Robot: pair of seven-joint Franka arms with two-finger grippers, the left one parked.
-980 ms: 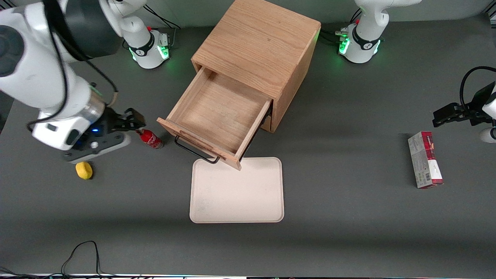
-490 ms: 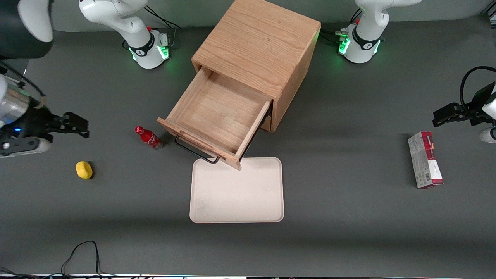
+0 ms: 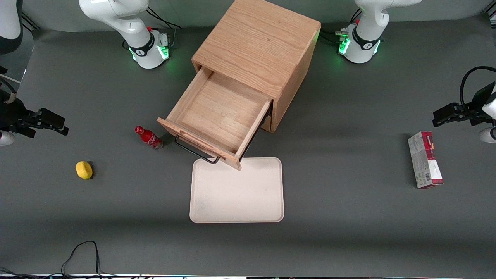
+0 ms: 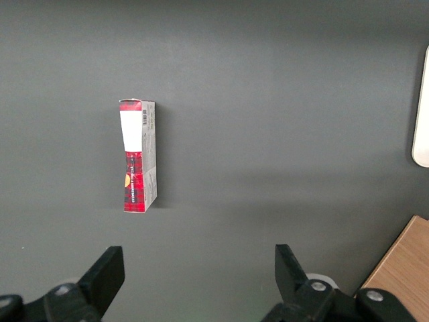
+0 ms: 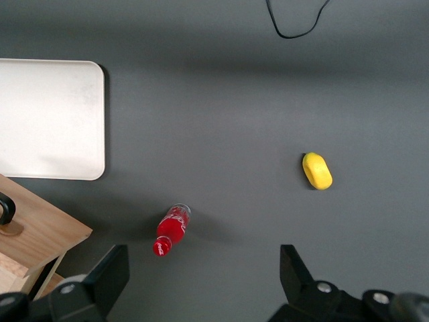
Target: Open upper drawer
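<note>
One upper drawer (image 3: pixel 219 120), light oak, pulled well out of the cabinet (image 3: pixel 257 50) toward the front camera, its wooden floor bare; thin black bar handle (image 3: pixel 195 152) on its front panel, overhanging the table just above one corner of the tray. One cream tray (image 3: pixel 236 192), flat on the grey table (image 3: pixel 348 217), immediately in front of the drawer, nearer the front camera. One red bottle (image 3: pixel 148 137), white cap, apparently standing upright just beside the drawer's front corner, toward the working arm's end of the table. One yellow lemon-like object (image 3: pixel 84 170), farther toward that end than the bottle and slightly nearer the camera. One red-and-white carton (image 3: pixel 424 159), lying flat, well apart from the drawer toward the parked arm's end. One gripper (image 3: pixel 46 123), fingers spread wide, holding nothing, raised above the table well apart from the drawer at the working arm's end; in the wrist view its two fingertips (image 5: pixel 110 272) frame the bottle (image 5: pixel 171 230) and yellow object (image 5: pixel 317 170).
</note>
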